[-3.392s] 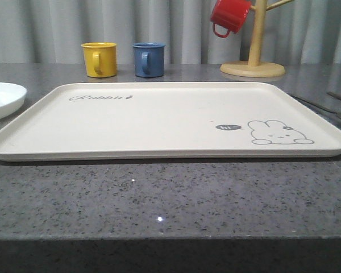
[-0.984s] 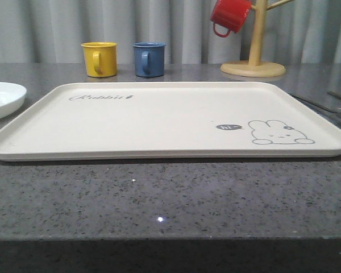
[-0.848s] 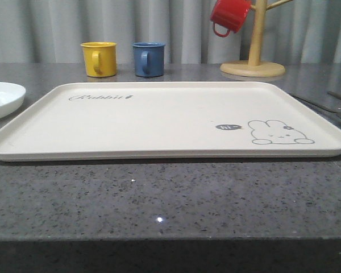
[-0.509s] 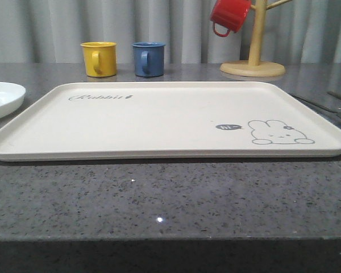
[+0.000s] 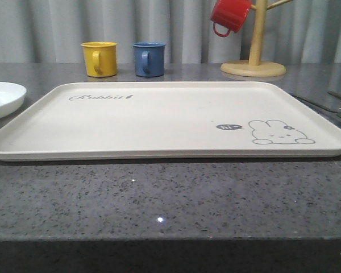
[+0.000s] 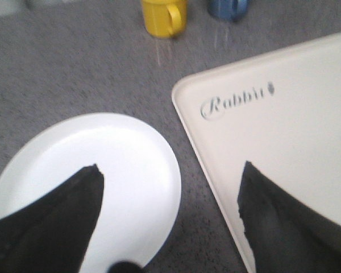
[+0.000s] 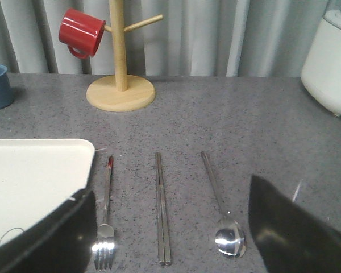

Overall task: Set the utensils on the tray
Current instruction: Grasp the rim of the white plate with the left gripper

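Note:
The cream tray [image 5: 159, 122] with the rabbit drawing lies empty across the middle of the counter. To its right, three utensils lie side by side on the grey counter: a fork [image 7: 105, 227] nearest the tray's rim [image 7: 74, 149], then chopsticks [image 7: 161, 205], then a spoon [image 7: 229, 239]. In the front view they are thin metal lines [image 5: 315, 104] at the far right. My right gripper [image 7: 171, 187] hovers open above them, holding nothing. My left gripper [image 6: 171, 168] is open and empty over the gap between the white plate [image 6: 85, 165] and the tray's corner [image 6: 216, 108].
A yellow mug [image 5: 99, 58] and a blue mug [image 5: 149, 58] stand behind the tray. A wooden mug tree [image 5: 254, 67] with a red mug [image 5: 230, 16] stands at the back right. A white appliance [image 7: 329, 57] sits further right. The white plate [image 5: 3, 99] lies left of the tray.

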Motion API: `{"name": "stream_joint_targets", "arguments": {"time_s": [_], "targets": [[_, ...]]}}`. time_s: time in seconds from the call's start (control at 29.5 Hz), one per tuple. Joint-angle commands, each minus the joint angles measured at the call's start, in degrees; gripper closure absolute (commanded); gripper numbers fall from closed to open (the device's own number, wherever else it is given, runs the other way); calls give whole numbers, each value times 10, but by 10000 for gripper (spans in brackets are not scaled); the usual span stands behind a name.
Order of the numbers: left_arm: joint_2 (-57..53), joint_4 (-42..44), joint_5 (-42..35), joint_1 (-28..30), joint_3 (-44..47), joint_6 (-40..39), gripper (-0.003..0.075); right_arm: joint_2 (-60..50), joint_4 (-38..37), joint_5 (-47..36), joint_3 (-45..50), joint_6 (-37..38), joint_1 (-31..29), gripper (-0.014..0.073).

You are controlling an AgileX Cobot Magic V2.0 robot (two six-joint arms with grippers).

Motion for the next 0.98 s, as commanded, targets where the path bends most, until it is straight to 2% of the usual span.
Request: {"name": "stream_joint_targets", "arguments": {"time_s": [0.0,0.17,0.31,0.68,0.78,0.95], "targets": [[62,28,62,-13,-76,4,247,6,-8,-42,-20,-4,-3,15],[145,54,150,-13,-138,4,247,6,-8,-42,-20,-4,-3,15],[207,66,190,-13,-168,4,247,6,-8,-42,-20,-4,-3,15],[292,67,201,-14,-170,4,248,6,-8,-42,-20,-4,-3,15],[300,67,199,-14,-170,4,277,6,-8,-42,-20,-4,-3,15],[309,68,198,-14,-170,4,395,6,-8,-42,-20,-4,-3,15]]}}
